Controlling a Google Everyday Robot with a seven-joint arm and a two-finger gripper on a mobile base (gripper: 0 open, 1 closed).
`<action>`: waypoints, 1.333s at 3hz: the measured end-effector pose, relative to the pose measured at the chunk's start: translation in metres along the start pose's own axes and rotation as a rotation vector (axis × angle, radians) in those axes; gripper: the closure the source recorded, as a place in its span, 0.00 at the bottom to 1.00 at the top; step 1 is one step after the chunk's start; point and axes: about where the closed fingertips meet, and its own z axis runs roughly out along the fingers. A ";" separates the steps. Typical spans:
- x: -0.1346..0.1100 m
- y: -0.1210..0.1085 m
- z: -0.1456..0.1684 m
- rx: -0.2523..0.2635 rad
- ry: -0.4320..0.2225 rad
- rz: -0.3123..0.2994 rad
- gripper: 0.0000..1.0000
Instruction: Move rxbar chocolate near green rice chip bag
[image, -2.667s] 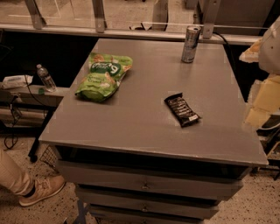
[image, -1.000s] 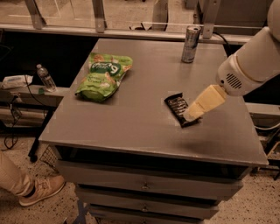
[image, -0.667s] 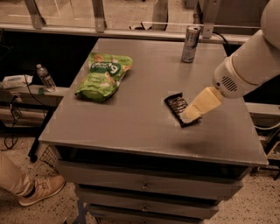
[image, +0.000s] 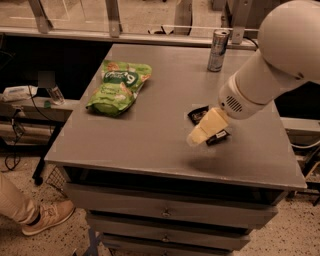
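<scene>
The rxbar chocolate (image: 199, 114), a small black bar, lies on the grey table (image: 150, 145) right of centre, mostly covered by my gripper. My gripper (image: 196, 138) reaches in from the right on a large white arm (image: 280, 55), its cream fingers (image: 209, 126) directly over the bar and pointing down-left. The green rice chip bag (image: 118, 86) lies at the table's left, well apart from the bar.
A silver can (image: 218, 50) stands at the table's back right. The table has drawers (image: 165, 212) below its front edge. A person's shoe (image: 47, 217) is on the floor at lower left. A cluttered shelf with a bottle (image: 56, 94) is to the left.
My arm has swung in from the right edge and over the bar, and the gripper has moved further left and lower across it. The bar, bag and can have not moved.
</scene>
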 end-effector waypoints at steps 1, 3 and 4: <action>-0.005 0.003 0.018 -0.030 0.016 0.023 0.00; -0.013 0.001 0.040 -0.005 0.029 0.062 0.00; -0.014 -0.001 0.050 0.001 0.039 0.073 0.18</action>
